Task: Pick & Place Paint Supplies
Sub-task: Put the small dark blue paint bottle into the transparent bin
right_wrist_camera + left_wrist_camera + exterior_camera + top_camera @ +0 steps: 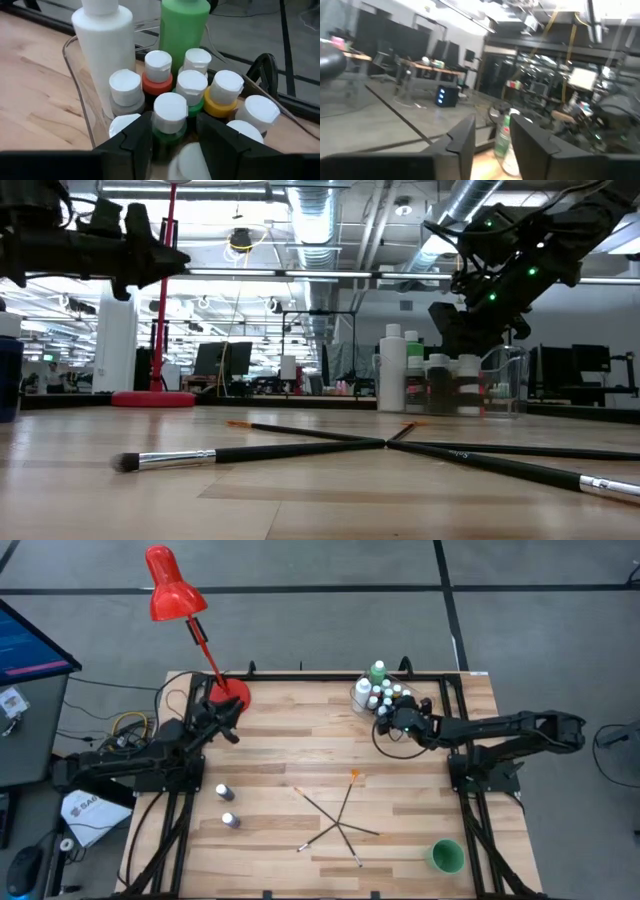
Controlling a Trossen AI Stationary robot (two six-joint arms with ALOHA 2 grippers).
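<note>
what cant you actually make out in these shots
- Right gripper: right wrist view shows its fingers either side of a green paint bottle; contact is unclear.
- Bottles at the tub's near end: cut off by the wrist picture's edge and the fingers.
- Bottle colours: too small in the high view.
- Left gripper: left wrist view is blurred; the bottle beyond is indistinct.
- Paintbrush tips: low view's right edge crops some.
</note>
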